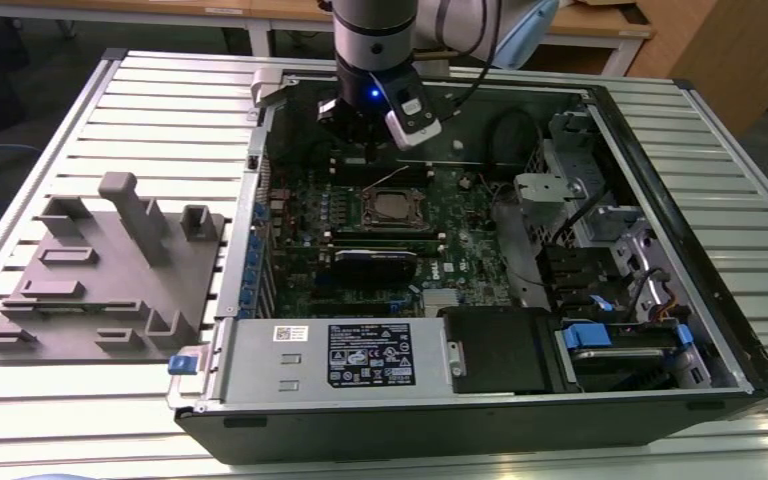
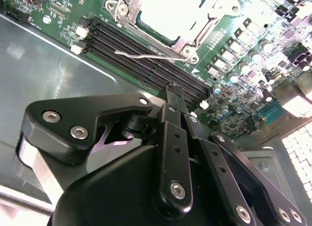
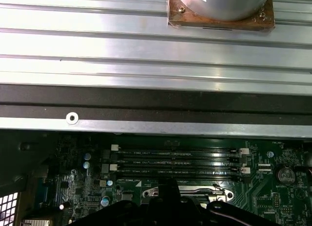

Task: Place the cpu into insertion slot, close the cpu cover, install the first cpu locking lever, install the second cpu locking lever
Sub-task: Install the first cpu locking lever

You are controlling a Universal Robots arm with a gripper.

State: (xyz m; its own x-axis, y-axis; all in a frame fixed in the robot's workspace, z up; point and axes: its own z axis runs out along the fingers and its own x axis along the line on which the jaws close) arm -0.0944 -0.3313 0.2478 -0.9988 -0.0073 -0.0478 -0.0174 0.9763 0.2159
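The cpu (image 2: pixel 170 11) lies flat in the insertion slot (image 1: pixel 391 207) of the green motherboard (image 1: pixel 357 235), its bright metal top showing through the window of the cpu cover (image 2: pixel 191 43), which is down around it. A thin wire locking lever (image 2: pixel 141 55) stands free beside the socket, over the black memory slots (image 3: pixel 175 160). My gripper (image 1: pixel 353 138) hangs just beyond the socket above those memory slots, near the case's far wall. Its black fingers (image 2: pixel 171 113) are pressed together with nothing between them, a short way from the lever.
The open computer case (image 1: pixel 651 180) walls in the board on all sides. A black card (image 1: pixel 373 258), a power supply (image 1: pixel 344 355) and a drive cage (image 1: pixel 598 230) crowd the near and right parts. A grey fixture block (image 1: pixel 104 270) sits on the slatted table (image 1: pixel 157 90).
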